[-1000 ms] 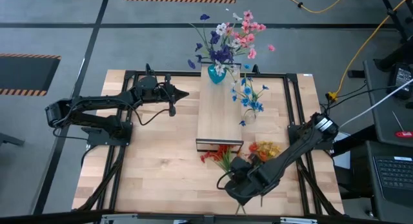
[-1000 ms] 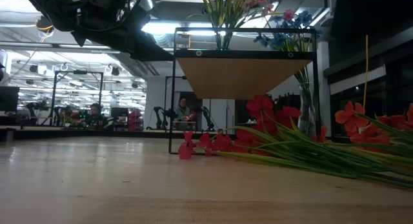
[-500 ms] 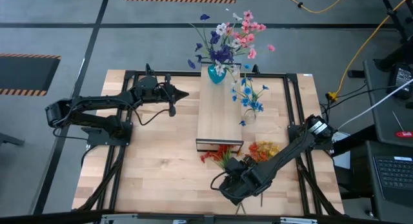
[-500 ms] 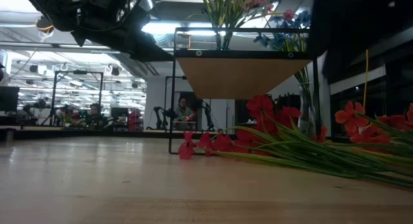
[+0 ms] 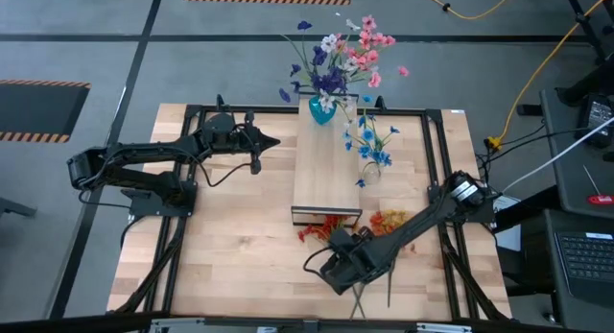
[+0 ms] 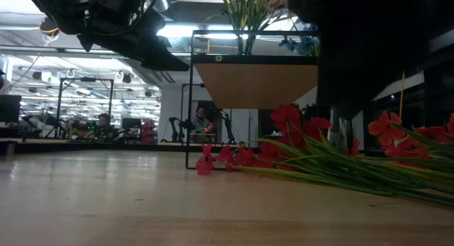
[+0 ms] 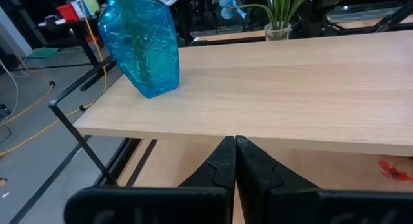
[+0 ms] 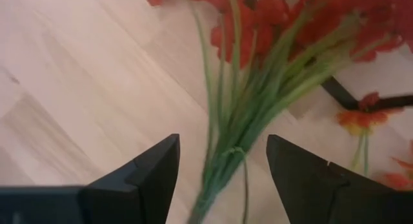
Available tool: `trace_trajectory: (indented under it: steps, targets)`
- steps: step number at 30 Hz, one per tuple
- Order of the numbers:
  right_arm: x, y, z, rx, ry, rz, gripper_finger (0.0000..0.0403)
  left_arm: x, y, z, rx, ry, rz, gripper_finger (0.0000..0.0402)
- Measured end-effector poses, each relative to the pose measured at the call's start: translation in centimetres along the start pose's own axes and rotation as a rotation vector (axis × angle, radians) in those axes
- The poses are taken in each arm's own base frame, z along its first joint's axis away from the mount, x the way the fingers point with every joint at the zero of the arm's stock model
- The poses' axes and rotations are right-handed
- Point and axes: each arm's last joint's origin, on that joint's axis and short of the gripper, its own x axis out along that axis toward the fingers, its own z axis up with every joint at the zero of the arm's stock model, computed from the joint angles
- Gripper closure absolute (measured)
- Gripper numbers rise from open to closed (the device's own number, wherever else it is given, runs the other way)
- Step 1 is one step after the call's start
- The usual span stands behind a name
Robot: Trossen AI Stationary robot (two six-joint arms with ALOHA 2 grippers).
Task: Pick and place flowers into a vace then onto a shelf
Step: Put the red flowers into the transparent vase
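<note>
From above, my right hand (image 5: 331,268) hung low over the near part of the bench (image 5: 230,247), just in front of the shelf (image 5: 326,175), with the red flowers (image 5: 321,227) lying on the wood between it and the shelf's near end and the orange flowers (image 5: 393,221) just beside them. A blue vase (image 5: 321,109) full of pink, white and purple blooms stood on the shelf's far end, and a clear vase (image 5: 369,165) with blue blooms stood on the bench against the shelf's right side. My left hand (image 5: 271,140) waited above the bench to the left of the shelf, its tips pointed at it. At bench height, the red flowers (image 6: 284,143) lay with their green stems trailing off to the right in front of the raised shelf (image 6: 259,79), and a dark arm filled the upper right. From my left wrist, my left hand (image 7: 233,161) had its fingers pressed together on nothing, facing the shelf (image 7: 290,88) edge with the blue vase (image 7: 141,46) on it. From my right wrist, my right hand (image 8: 222,162) stood wide apart and empty, its fingers on either side of the bunched green stems of the red flowers (image 8: 251,75) without touching them.
</note>
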Motion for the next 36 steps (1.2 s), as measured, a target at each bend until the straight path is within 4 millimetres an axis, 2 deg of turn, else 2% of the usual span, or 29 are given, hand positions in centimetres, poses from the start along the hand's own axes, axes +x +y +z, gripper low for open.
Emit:
trace_trajectory:
  steps: [10, 23, 30, 36]
  targets:
    - [0.4, -0.2, -0.2, 0.025, 0.006, -0.026, 0.0169, 0.0, 0.0, 0.0, -0.001, 0.005, -0.001, 0.0394]
    - [4.0, 0.2, -1.4, 0.001, 0.013, -0.11, 0.0169, 0.0, 0.0, -0.1, 0.0, 0.006, -0.001, 0.0398]
    - [5.8, 0.5, -1.0, 0.01, 0.007, -0.101, 0.0169, 0.0, 0.0, -0.1, -0.001, 0.006, -0.001, 0.0399]
    - [6.3, 0.7, -0.3, 0.001, 0.0, -0.08, 0.0184, 0.0, 0.0, -0.1, -0.002, 0.009, -0.002, 0.0399]
